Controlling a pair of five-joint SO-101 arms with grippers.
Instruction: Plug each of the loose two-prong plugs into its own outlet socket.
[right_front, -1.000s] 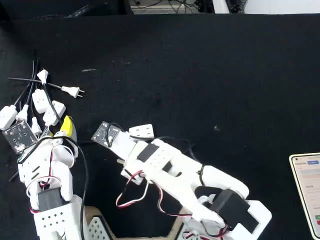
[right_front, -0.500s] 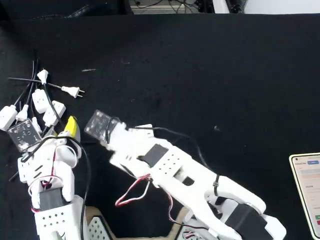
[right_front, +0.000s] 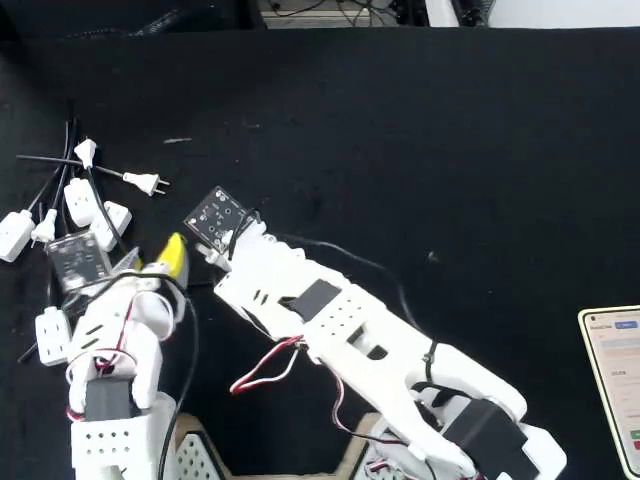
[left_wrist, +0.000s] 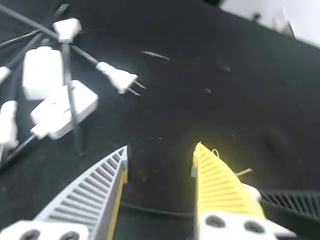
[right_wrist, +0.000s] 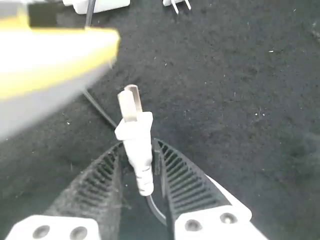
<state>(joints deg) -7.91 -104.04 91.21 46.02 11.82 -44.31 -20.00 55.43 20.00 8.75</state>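
Mid-carry: holding a plug (right_wrist: 135, 132) pinched in the right gripper (right_wrist: 137, 150), prongs poking past the tips. Left gripper (left_wrist: 160, 150) spread, empty, sockets (left_wrist: 64, 111) just ahead. Next, probably: the left gripper taking over the plug.

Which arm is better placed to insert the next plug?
Right: the right end effector grips a white two-prong plug, prongs pointing outward. The left end effector is open and empty.

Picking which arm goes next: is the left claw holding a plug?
No, the left claw stands open in its own wrist view and grips nothing.
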